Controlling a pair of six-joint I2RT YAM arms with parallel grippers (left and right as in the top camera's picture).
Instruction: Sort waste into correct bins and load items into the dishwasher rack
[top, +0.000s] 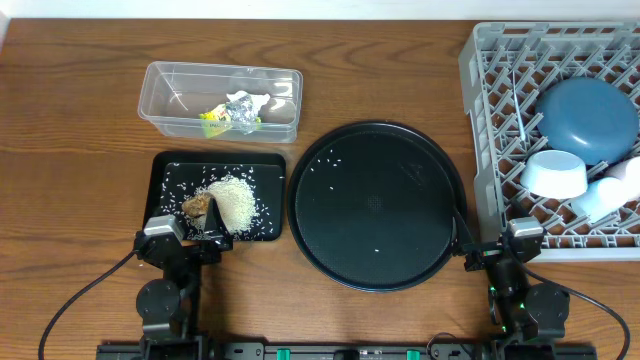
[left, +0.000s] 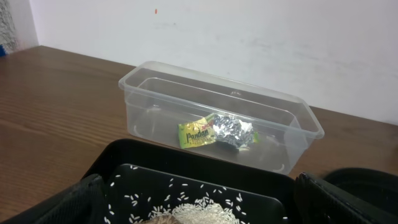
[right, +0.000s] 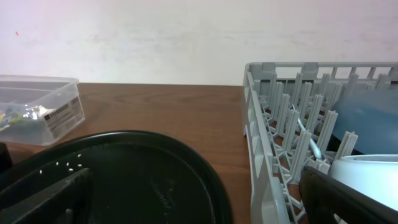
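Note:
The clear tub holds the yellow-green wrapper and silver foil. The left wrist view shows the tub, wrapper and foil. The black rectangular tray holds white rice and a brown lump. The grey rack holds the dark-blue plate, white bowl, white cup and a thin white spoon. My left gripper is open and empty at the tray's near edge. My right gripper is open and empty at the rack's near left corner.
A large round black tray with a few stray rice grains lies between the rectangular tray and the rack. The rack wall stands between the fingers of my right gripper. Bare wooden table surrounds everything.

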